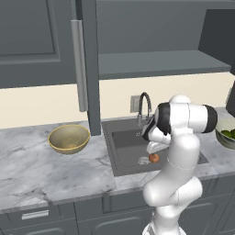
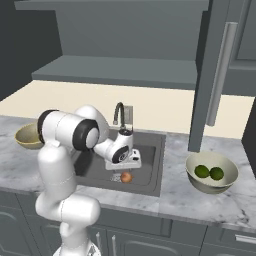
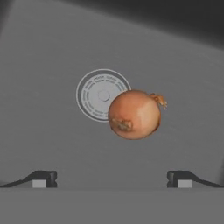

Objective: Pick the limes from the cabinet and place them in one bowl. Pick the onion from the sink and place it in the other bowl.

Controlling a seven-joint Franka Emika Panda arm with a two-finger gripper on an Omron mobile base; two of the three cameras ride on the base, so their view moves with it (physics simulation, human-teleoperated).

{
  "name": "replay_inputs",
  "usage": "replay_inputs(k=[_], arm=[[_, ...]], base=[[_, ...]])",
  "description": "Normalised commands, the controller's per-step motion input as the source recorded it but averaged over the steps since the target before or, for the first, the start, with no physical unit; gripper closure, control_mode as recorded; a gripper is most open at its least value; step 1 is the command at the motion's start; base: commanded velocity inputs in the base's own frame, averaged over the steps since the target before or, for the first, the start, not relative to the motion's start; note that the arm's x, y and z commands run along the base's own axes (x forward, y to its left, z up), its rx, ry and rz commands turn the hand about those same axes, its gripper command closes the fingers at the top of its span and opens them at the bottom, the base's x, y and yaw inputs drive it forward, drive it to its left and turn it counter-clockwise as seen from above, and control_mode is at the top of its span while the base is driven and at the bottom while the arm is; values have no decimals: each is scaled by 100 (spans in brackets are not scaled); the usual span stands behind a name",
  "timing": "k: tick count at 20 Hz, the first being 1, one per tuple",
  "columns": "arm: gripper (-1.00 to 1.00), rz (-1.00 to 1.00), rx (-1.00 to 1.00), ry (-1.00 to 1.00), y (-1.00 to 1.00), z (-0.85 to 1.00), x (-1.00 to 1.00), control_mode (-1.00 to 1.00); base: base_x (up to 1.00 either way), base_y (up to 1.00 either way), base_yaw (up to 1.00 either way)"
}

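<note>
The orange-red onion [image 3: 134, 114] lies on the sink floor [image 3: 52, 131], overlapping the rim of the round silver drain [image 3: 98, 94]. My gripper [image 3: 111, 179] hangs open just above it, fingertips spread wider than the onion and touching nothing. From the base I see the onion [image 2: 126, 177] under my hand in the sink [image 2: 150, 165]. Both limes [image 2: 201, 171] [image 2: 216, 173] rest in the pale cream-grey bowl [image 2: 192, 177] on the counter right of the sink. The golden-tan bowl [image 1: 69, 138] sits empty to the left of the sink. The cabinet [image 1: 160, 62] is open, its shelf bare.
The curved dark faucet [image 1: 144, 105] stands at the back of the sink, close behind my forearm. The open cabinet door with its silver bar handle [image 1: 80, 69] hangs above the counter between the sink and the golden-tan bowl. A marble counter [image 1: 27, 170] runs along the front.
</note>
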Motion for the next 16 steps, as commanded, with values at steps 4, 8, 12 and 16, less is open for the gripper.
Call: replay_inputs(k=[4, 8, 12, 16], arm=[[-100, 0, 0, 0, 0, -23, 17, -100], [-100, 0, 0, 0, 0, -24, 17, -100], [-100, 0, 0, 0, 0, -24, 16, -100], [-100, 0, 0, 0, 0, -22, 19, -100]], base=[[0, 0, 0], [0, 0, 0], [0, 0, 0], [0, 0, 0]])
